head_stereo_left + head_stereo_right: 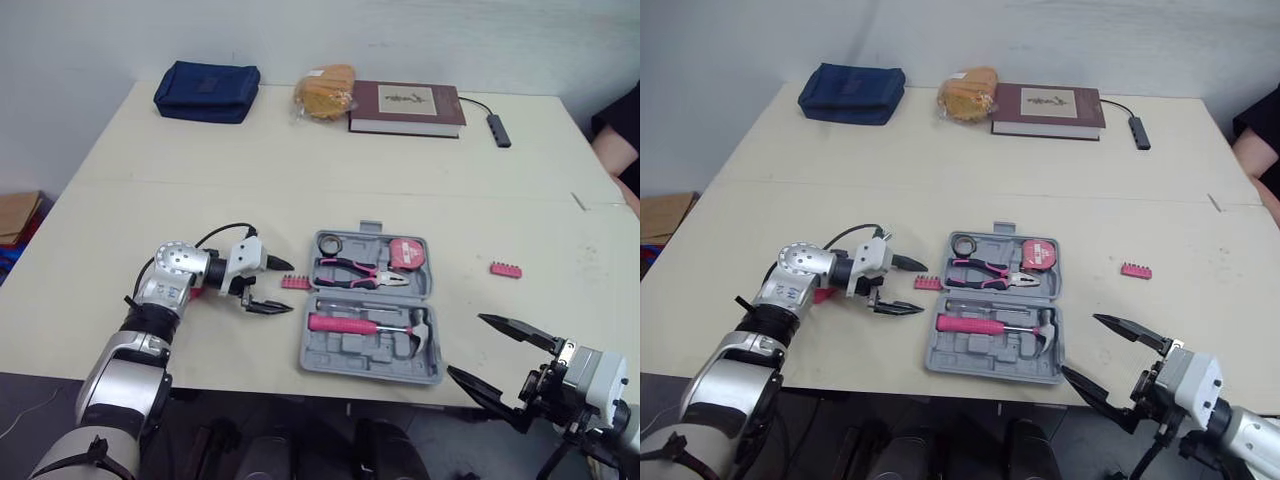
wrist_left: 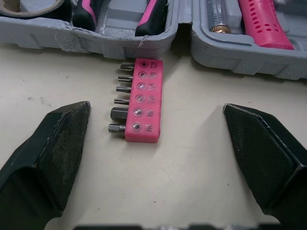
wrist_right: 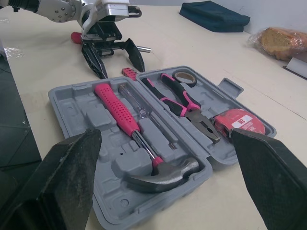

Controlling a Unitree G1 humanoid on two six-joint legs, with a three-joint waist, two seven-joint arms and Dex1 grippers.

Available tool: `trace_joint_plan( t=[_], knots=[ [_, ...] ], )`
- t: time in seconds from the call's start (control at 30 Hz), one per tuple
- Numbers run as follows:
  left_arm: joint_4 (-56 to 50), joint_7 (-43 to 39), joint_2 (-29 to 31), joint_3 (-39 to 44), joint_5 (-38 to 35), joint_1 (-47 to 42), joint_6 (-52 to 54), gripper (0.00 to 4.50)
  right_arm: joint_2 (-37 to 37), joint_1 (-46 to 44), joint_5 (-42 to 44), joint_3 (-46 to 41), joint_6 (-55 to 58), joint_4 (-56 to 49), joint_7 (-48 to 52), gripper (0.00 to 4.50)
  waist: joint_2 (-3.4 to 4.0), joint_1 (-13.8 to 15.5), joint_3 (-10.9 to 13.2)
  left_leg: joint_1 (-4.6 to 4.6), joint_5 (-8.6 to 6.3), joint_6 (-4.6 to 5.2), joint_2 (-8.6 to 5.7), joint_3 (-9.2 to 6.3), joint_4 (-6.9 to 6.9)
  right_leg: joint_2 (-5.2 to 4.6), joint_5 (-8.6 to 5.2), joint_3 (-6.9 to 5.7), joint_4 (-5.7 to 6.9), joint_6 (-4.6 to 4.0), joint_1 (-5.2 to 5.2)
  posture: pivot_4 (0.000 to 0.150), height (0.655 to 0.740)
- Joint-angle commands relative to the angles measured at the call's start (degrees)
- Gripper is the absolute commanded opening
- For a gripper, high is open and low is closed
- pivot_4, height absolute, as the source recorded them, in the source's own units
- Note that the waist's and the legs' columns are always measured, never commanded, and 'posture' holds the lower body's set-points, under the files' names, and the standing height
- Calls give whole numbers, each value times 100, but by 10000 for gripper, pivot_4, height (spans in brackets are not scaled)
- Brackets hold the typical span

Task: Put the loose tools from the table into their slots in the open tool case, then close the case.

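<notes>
The grey tool case (image 1: 322, 352) lies open near the table's front edge. Inside are a pink-handled hammer (image 1: 345, 324), pliers (image 1: 360, 272), a clear screwdriver (image 3: 139, 106), a red tape measure (image 1: 407, 253) and a tape roll (image 1: 330, 243). A pink bit holder (image 2: 143, 99) lies on the table against the case's left side. My left gripper (image 1: 290, 287) is open, with one finger on each side of the holder and not touching it. A second pink bit holder (image 1: 505, 269) lies to the right of the case. My right gripper (image 1: 465, 345) is open, above the table near the case's front right corner. A red-handled tool (image 3: 76, 37) lies under my left wrist.
At the back of the table are a blue pouch (image 1: 207, 91), a bagged bread (image 1: 323, 91), a brown book (image 1: 407, 107) and a cabled adapter (image 1: 500, 130). A person's arm (image 1: 620, 140) shows at the right edge. Open tabletop lies between the case and those items.
</notes>
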Motion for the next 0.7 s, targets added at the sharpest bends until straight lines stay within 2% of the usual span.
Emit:
trace_joint_plan(
  t=[0.03,0.17,0.2,0.27,0.33,0.4,0.47,0.5,0.63,0.7],
  knots=[
    [229,73,-95,-55,171,-99,105,44872,-13,32,14,-106,143,-373,-164,45000,0,5,0,0,-1,2,-2,0,1,-2,1,0,0,1,1,1500,7400],
    [392,115,-121,-128,327,-148,154,44872,-44,74,49,-177,334,-539,-249,45000,-1,3,-1,2,-2,4,-3,-1,2,-4,2,1,-2,4,3,1500,7400],
    [415,102,-164,-101,298,-140,163,42386,-46,97,54,-199,370,-565,-253,45000,-1,5,-2,2,-2,4,-3,-1,2,-4,2,1,-2,4,3,1500,7400],
    [455,104,-222,-73,275,-127,149,36503,-45,122,63,-230,426,-609,-261,45000,-3,3,-3,3,-2,4,-3,-1,2,-4,2,0,-2,4,5,1500,7400],
    [525,179,-262,-92,335,-111,110,26214,-49,130,85,-251,486,-666,-282,45000,-3,0,-3,2,-2,5,-4,-1,2,-4,2,0,-1,4,5,1500,7400],
    [575,216,-286,-112,383,-102,45,19165,-50,136,99,-268,529,-701,-289,45000,-3,-1,-3,2,-2,5,-4,-1,2,-3,3,0,-1,5,5,1500,7400],
    [646,339,-267,-100,419,-82,46,9210,-56,145,127,-307,614,-787,-323,45000,-3,-1,-4,2,-3,5,-3,0,2,-2,3,0,-1,5,5,1500,7400],
    [671,362,-244,-108,442,-65,33,6931,-57,155,142,-330,648,-820,-331,45000,-4,-1,-5,3,-2,5,-4,0,2,-2,3,0,0,5,5,1500,7400],
    [699,377,-209,-89,414,-46,-14,6865,-44,161,159,-375,728,-878,-330,45000,-6,-4,-12,5,-2,5,-4,0,2,-2,3,1,0,6,7,1500,7400],
    [543,194,-121,98,169,-19,-124,6865,-40,179,175,-400,783,-931,-341,45000,-6,-5,-12,6,-2,5,-3,0,3,-2,3,1,0,5,7,1500,7400]
  ],
)
